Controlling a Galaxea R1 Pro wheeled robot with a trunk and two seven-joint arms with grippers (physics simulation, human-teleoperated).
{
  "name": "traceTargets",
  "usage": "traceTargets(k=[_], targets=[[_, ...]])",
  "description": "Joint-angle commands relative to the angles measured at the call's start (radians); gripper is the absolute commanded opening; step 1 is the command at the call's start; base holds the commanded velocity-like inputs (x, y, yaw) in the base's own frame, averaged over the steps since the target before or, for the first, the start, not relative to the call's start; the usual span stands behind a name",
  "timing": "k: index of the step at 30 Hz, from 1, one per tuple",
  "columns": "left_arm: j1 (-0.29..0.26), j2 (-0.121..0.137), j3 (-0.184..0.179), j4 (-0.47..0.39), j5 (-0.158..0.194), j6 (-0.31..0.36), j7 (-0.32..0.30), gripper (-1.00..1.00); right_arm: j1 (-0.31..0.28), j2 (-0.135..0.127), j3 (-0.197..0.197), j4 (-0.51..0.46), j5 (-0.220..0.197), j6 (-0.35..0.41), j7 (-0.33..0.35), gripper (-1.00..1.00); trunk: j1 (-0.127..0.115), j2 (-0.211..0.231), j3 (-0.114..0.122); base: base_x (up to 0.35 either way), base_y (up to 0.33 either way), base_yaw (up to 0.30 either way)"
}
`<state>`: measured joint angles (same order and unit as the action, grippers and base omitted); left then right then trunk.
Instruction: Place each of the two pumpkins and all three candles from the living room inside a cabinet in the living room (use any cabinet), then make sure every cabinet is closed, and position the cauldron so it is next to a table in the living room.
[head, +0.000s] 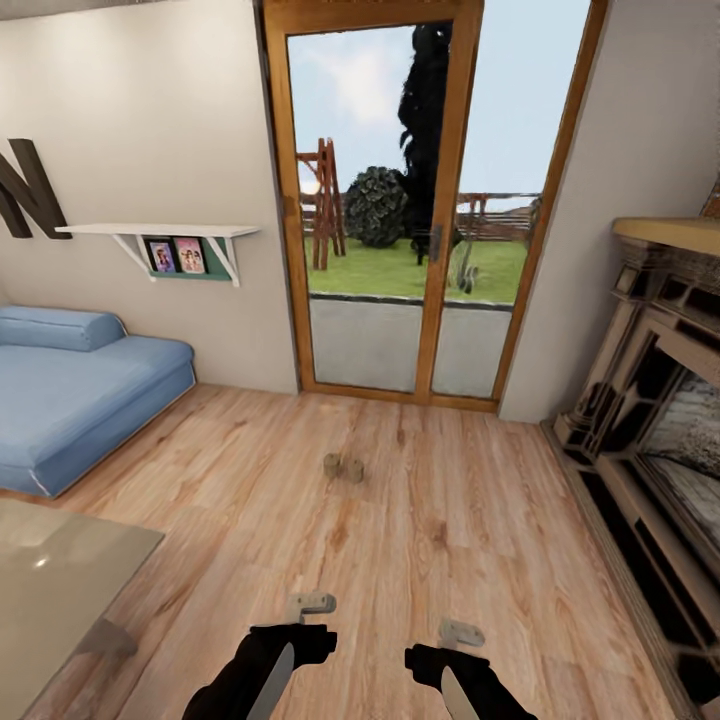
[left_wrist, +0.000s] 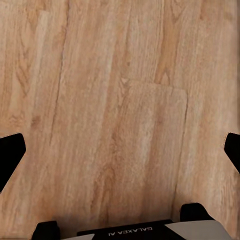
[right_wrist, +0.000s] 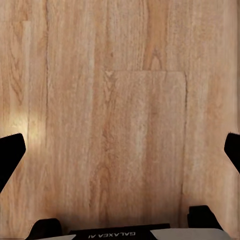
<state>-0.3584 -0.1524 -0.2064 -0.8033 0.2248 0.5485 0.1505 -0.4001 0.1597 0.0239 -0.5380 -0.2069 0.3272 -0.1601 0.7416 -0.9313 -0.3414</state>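
Observation:
Two short stubby brownish candles (head: 343, 467) stand side by side on the wood plank floor, in the middle of the living room before the glass door. My left gripper (head: 310, 605) and right gripper (head: 460, 632) hang low at the near edge of the head view, well short of the candles. Both are open and empty. The left wrist view has the left gripper (left_wrist: 120, 150) spread wide over bare planks, and the right gripper (right_wrist: 120, 150) is just as wide over the floor. The pumpkins, the cabinet and the cauldron are out of view.
A glass-topped table (head: 60, 570) sits at the near left. A blue sofa (head: 70, 390) stands against the left wall under a white shelf (head: 160, 232). A fireplace (head: 660, 420) lines the right wall. The wood-framed glass door (head: 400, 210) is straight ahead.

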Motion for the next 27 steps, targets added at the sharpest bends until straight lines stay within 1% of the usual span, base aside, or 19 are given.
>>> traceTargets(k=[1, 5, 9, 12, 21, 27], targets=[[-0.001, 0.000, -0.003, -0.002, 0.011, 0.004, 0.008, 1.00, 0.000, 0.000, 0.003, -0.002, -0.010, 0.004, -0.007, 1.00, 0.000, -0.001, -0.001, -0.094, -0.076, 0.000], [-0.001, 0.001, -0.003, -0.002, 0.011, 0.004, 0.006, 1.00, 0.000, 0.000, 0.002, -0.001, -0.012, 0.005, -0.007, 1.00, 0.000, -0.001, -0.001, -0.099, -0.029, 0.000], [-0.001, 0.001, -0.003, -0.002, 0.011, 0.004, 0.006, 1.00, 0.000, 0.000, 0.001, -0.001, -0.012, 0.006, -0.007, 1.00, 0.000, -0.001, -0.001, -0.267, -0.005, -0.016], [-0.001, 0.001, -0.003, -0.002, 0.011, 0.004, 0.006, 1.00, 0.000, 0.000, 0.001, -0.001, -0.013, 0.007, -0.007, 1.00, 0.000, -0.001, -0.001, -0.217, -0.001, -0.114], [-0.001, 0.001, -0.003, -0.001, 0.011, 0.004, 0.006, 1.00, 0.000, 0.000, 0.001, -0.001, -0.012, 0.007, -0.007, 1.00, 0.000, -0.001, -0.001, -0.063, 0.000, -0.231], [-0.001, 0.001, -0.003, -0.001, 0.011, 0.004, 0.006, 1.00, 0.000, 0.000, 0.001, 0.000, -0.012, 0.007, -0.007, 1.00, 0.000, -0.001, -0.001, -0.131, 0.000, -0.259]])
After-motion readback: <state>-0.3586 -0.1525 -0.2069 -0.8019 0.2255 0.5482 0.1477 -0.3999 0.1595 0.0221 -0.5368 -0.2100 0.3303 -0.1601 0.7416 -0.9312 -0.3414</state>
